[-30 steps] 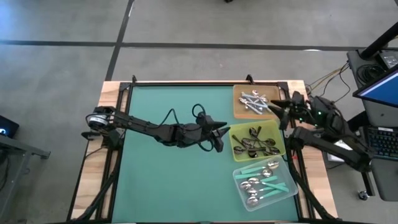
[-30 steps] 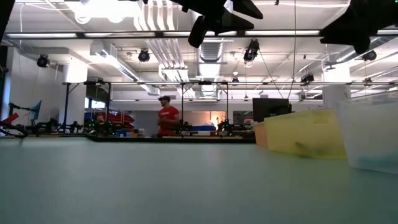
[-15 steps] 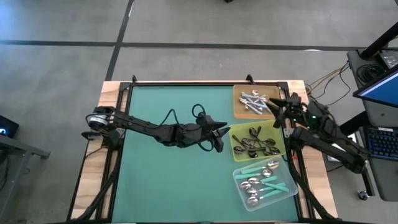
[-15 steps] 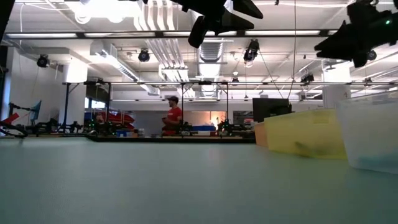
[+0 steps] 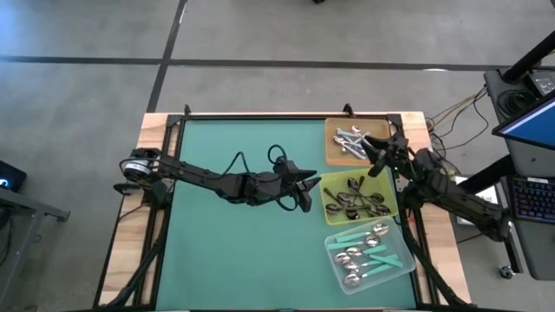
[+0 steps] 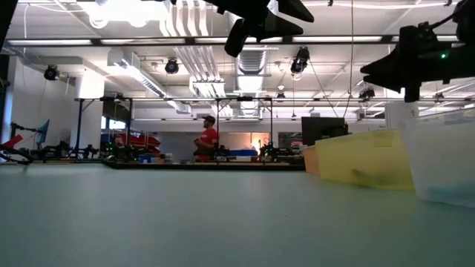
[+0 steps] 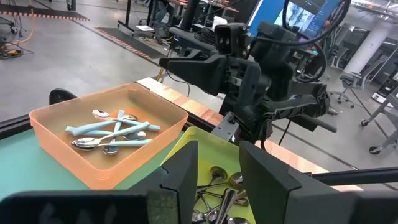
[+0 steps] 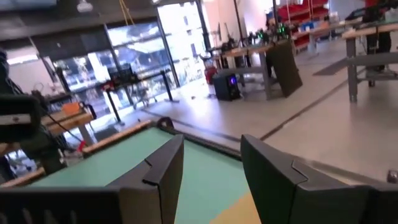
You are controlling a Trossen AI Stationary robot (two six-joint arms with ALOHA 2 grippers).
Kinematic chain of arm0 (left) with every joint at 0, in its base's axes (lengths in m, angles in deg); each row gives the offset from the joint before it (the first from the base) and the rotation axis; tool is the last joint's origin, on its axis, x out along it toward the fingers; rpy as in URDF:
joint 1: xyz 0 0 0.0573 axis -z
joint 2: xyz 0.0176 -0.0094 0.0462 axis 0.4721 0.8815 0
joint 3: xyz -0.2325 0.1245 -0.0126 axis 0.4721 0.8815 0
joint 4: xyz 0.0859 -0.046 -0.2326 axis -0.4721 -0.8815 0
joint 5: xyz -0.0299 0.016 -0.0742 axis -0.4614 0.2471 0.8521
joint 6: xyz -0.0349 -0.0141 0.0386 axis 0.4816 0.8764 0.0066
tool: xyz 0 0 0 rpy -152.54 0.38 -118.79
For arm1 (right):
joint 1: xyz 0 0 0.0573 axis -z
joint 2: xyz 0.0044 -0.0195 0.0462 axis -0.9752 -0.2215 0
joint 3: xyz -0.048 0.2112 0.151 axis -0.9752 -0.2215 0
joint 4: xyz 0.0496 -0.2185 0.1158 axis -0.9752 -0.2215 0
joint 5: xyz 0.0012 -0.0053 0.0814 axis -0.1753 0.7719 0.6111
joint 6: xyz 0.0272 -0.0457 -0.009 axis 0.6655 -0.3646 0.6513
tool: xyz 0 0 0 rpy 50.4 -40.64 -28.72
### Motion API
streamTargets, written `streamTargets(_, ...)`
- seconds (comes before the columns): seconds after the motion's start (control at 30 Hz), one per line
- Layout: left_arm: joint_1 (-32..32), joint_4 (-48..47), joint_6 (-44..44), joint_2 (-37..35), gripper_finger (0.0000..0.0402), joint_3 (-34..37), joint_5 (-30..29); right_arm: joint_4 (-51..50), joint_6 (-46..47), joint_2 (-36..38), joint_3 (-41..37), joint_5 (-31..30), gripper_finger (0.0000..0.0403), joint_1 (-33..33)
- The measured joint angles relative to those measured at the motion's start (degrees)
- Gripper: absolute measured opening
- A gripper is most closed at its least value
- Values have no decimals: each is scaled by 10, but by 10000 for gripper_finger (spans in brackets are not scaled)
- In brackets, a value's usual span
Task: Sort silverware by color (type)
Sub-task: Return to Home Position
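My left gripper point(image 5: 305, 189) is open and empty, held above the mat just left of the yellow tray point(image 5: 387, 185); its wrist view point(image 7: 217, 180) looks over the trays. My right gripper point(image 5: 372, 159) is open and empty, in the air over the gap between the orange tray point(image 5: 333, 154) and the yellow tray; it also shows in the low view point(image 6: 371, 70). Dark spoons point(image 5: 355, 199) lie in the yellow tray. Shiny silver spoons point(image 5: 351, 141) lie in the orange tray. Teal-handled and silver spoons point(image 5: 364, 253) lie in the clear tray point(image 5: 401, 264).
The three trays stand in a row along the green mat's right edge point(image 5: 403, 217). The mat's left and middle part point(image 5: 234, 251) point(image 5: 260, 160) is bare. A black cable loops above the left arm. A person in a red shirt point(image 6: 210, 141) stands far off in the room.
My right gripper has come in from the table's right edge toward the left, and a little down, until it is over the orange and yellow trays. It stays open and empty. The person in the background has stepped a little to the right.
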Motion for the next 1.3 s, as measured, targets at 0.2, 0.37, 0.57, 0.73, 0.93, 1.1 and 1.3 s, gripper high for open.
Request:
streamTargets(0.2, 0, 0, -12, 0, 103, 0, 0, 33, -11, 0, -35, -25, 150, 0)
streamTargets(0.37, 0, 0, -12, 0, 103, 0, 0, 3, -11, -1, -43, -40, 150, 0)
streamTargets(0.57, 0, 0, -31, 0, 103, 0, 39, -4, -10, -2, -43, -39, 150, 0)
streamTargets(0.73, 0, 12, -74, 10, 103, 0, 78, -4, -11, -2, -43, -39, 150, 0)
streamTargets(0.93, -6, 71, -87, 55, 103, 0, 91, -4, -11, -4, -43, -39, 150, 0)
streamTargets(1.1, -12, 63, -87, 63, 103, 0, 91, -4, -10, -5, -44, -39, 150, 0)
streamTargets(1.3, -18, 31, -107, 43, 103, 10, 108, -4, -10, -5, -44, -39, 150, 0)
